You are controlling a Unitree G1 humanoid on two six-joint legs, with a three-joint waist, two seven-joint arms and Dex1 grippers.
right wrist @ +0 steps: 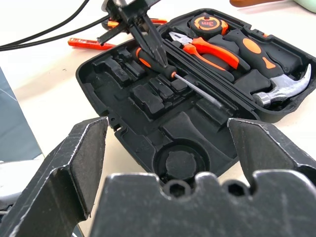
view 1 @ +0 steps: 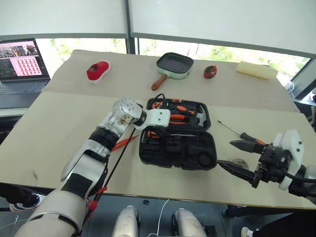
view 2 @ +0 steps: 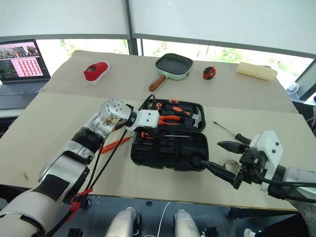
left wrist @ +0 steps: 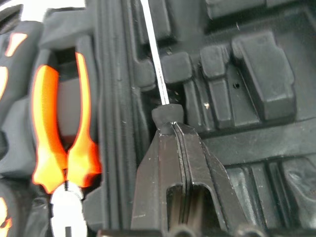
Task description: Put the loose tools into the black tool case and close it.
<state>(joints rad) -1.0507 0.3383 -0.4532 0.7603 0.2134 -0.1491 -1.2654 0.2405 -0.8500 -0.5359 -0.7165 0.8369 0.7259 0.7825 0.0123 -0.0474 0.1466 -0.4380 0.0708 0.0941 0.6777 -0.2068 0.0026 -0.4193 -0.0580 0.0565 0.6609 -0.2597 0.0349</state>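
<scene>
- Over the near half of the open black moulded-plastic tool case, the left gripper is pressing its closed fingers down on an orange-and-black-handled screwdriver, pushing it into a recess.
- Right of the case, the right gripper is hovering with jaws spread, empty.
- Beyond it, another black-handled screwdriver is waiting on the beige table; an orange utility knife is lying left of the case.
- Next, judging by this: seating the shaft, lifting away, then fetching the rest.

The black tool case lies open and flat, its recessed halves facing up. One orange-and-black screwdriver lies along the case's central ridge, its handle pressed from above by closed black fingers. A second screwdriver lies on the tabletop just right of the case. An orange tool lies just left of the case.
</scene>
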